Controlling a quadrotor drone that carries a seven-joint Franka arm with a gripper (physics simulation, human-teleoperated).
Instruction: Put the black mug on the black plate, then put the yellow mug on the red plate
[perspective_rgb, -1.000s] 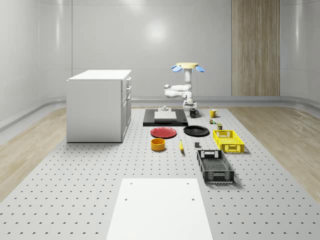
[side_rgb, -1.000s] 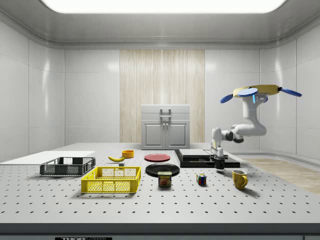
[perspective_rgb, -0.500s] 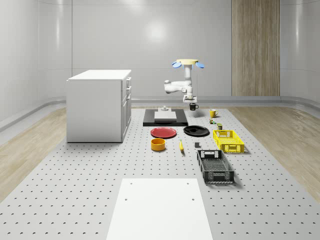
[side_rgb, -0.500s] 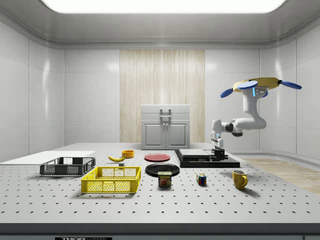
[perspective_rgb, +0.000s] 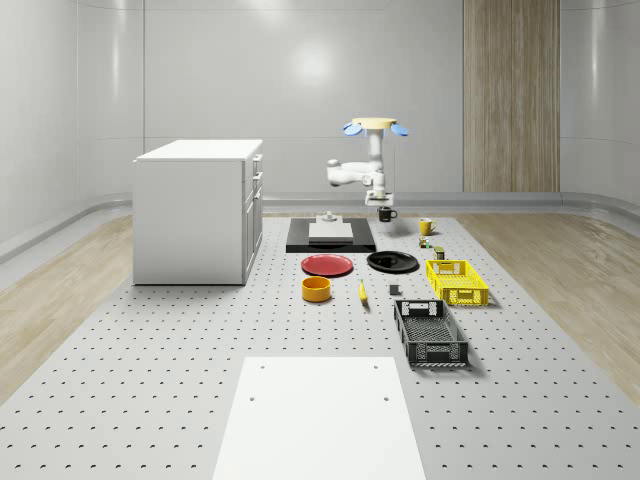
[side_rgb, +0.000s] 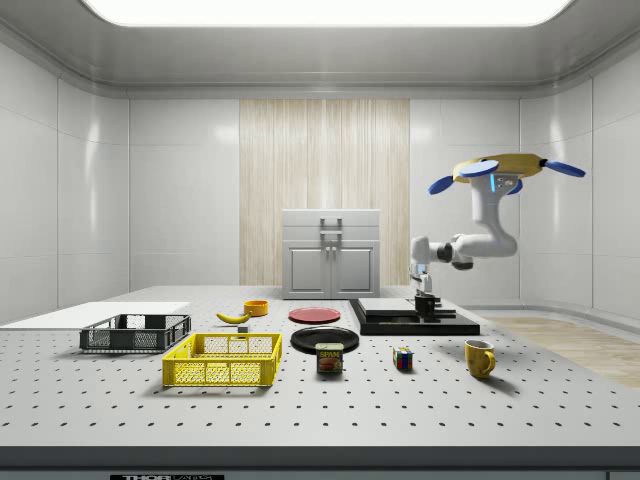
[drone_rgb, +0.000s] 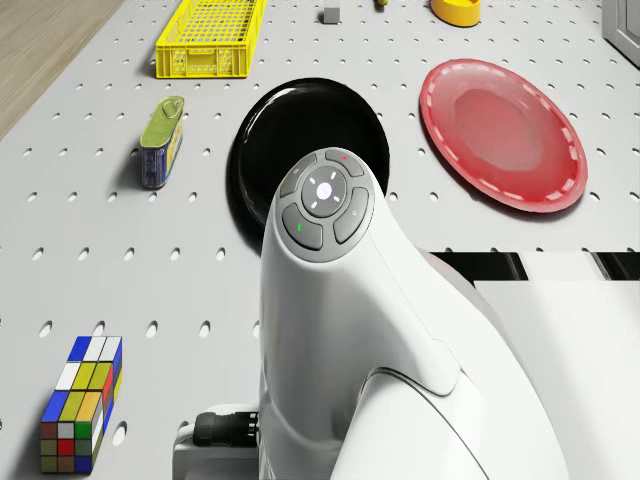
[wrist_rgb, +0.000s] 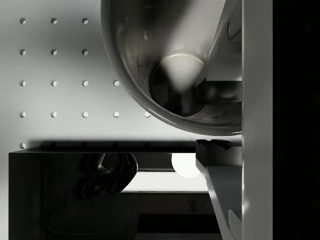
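The black mug (perspective_rgb: 386, 214) hangs in the air with my gripper (perspective_rgb: 386, 209) shut on it, at the edge of the black slab (side_rgb: 410, 320). In the side view the mug (side_rgb: 424, 304) is a little above that slab, under the gripper (side_rgb: 424, 296). The wrist view looks into the mug's bowl (wrist_rgb: 170, 75). The drone (perspective_rgb: 371, 126) hovers over the table's far side. The black plate (perspective_rgb: 392, 262) and red plate (perspective_rgb: 327, 265) lie side by side nearer the front, both bare. In the drone view my arm hides part of the black plate (drone_rgb: 290, 120). The yellow mug (perspective_rgb: 425, 226) stands on the table at the whole-scene view's right of the gripper.
A white cabinet (perspective_rgb: 198, 210) stands at the whole-scene view's left. Near the plates are an orange bowl (perspective_rgb: 316, 289), a banana (perspective_rgb: 362, 291), a yellow crate (perspective_rgb: 456, 281) and a black crate (perspective_rgb: 430, 332). A can (drone_rgb: 160, 140) and a colour cube (drone_rgb: 82, 402) lie by the yellow mug.
The gripper has lifted the black mug off the table. Arm and drone then shifted with it toward the side view's left, over the slab's edge.
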